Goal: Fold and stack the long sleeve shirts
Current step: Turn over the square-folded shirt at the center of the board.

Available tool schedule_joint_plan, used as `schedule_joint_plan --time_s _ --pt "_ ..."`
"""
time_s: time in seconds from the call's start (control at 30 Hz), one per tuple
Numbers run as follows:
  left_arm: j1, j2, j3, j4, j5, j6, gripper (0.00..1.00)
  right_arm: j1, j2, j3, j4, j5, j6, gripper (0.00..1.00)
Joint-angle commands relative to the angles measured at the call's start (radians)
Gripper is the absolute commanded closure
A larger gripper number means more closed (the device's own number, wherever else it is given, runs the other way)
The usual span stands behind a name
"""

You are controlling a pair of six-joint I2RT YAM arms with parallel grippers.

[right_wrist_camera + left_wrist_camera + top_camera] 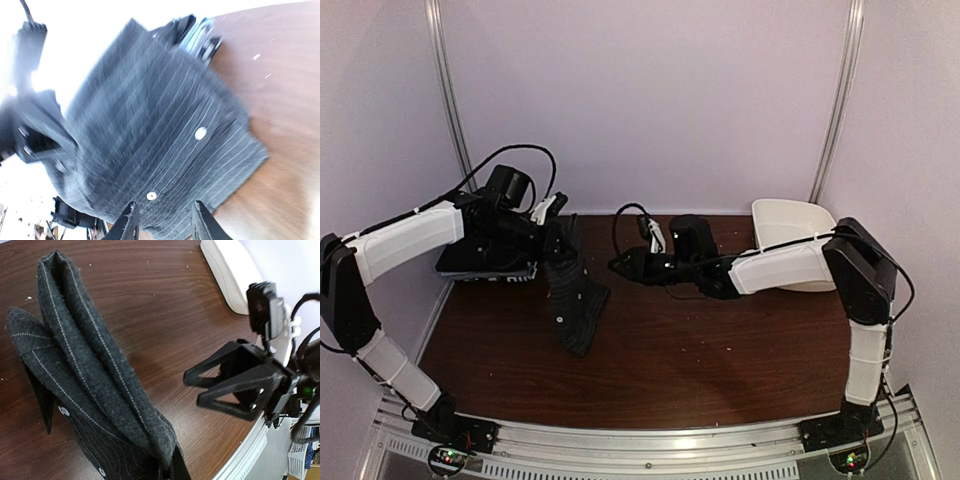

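A charcoal pinstriped long sleeve shirt [572,295] hangs folded from my left gripper [556,238], its lower end resting on the brown table [720,360]. In the left wrist view the cloth [90,365] is pinched at the bottom edge by the left gripper [172,467], which is shut on it. My right gripper [618,265] points left at the shirt, just short of it, with its jaws apart. In the right wrist view the shirt's buttoned face [160,125] fills the frame and the right gripper [165,225] stands open at its lower edge. A second dark folded shirt [480,262] lies at the back left.
A white plastic tub [790,235] sits at the back right, behind the right arm; its rim [225,270] also shows in the left wrist view. The table's near edge meets a metal rail [640,440]. Pale walls close in the back and sides.
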Motion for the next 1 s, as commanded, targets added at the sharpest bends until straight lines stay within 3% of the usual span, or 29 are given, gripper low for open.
schedule_joint_plan --time_s 0.0,0.17,0.27,0.37,0.47,0.57,0.7,0.97 --pt "-0.075 0.052 0.056 0.042 -0.006 -0.035 1.0 -0.058 -0.154 -0.046 -0.078 0.07 -0.016 0.63" --pt "-0.272 0.216 0.175 0.049 -0.097 -0.144 1.0 -0.141 -0.324 -0.121 -0.189 0.104 -0.045 0.59" --pt "-0.408 0.355 0.27 0.141 -0.096 -0.247 0.99 -0.203 -0.456 -0.195 -0.256 0.131 -0.076 0.55" --pt "-0.504 0.51 0.403 0.21 -0.081 -0.323 0.77 -0.252 -0.562 -0.258 -0.343 0.175 -0.123 0.48" --pt "-0.546 0.622 0.54 0.218 -0.073 -0.35 0.69 -0.281 -0.643 -0.311 -0.419 0.207 -0.162 0.43" --pt "-0.546 0.623 0.582 0.223 -0.103 -0.353 0.6 -0.287 -0.693 -0.367 -0.474 0.221 -0.189 0.38" --pt "-0.502 0.553 0.505 0.226 -0.138 -0.345 0.6 -0.287 -0.724 -0.444 -0.488 0.213 -0.187 0.35" --pt "-0.324 0.304 0.124 0.279 -0.153 -0.297 0.6 -0.262 -0.717 -0.562 -0.486 0.188 -0.169 0.33"
